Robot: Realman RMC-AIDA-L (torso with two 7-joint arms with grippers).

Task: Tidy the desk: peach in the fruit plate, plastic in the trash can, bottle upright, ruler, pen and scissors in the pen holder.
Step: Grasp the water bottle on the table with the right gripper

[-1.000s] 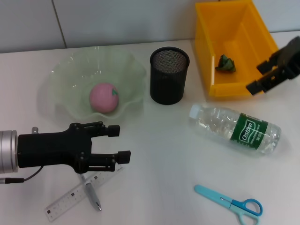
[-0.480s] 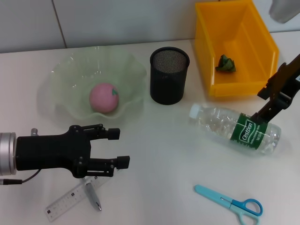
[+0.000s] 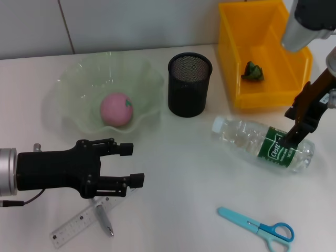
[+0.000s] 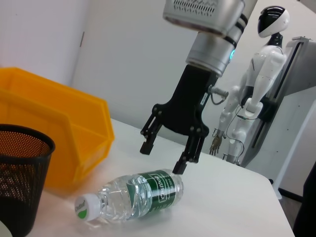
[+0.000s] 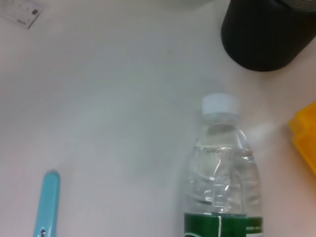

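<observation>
Descending from bin (image 3: 231,52) onto lying bottle (image 3: 262,144) at right, right gripper (image 3: 295,124) spread open over green label; uprighting next; left gripper (image 3: 132,164) open, idle above ruler (image 3: 73,224)

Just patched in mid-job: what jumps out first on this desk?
The right pincer hangs open just over the green-labelled end of the bottle, which lies on its side in front of the yellow trash can. On the near left, the left pincer is open above the ruler and pen. The pink peach already sits in the fruit plate.
</observation>
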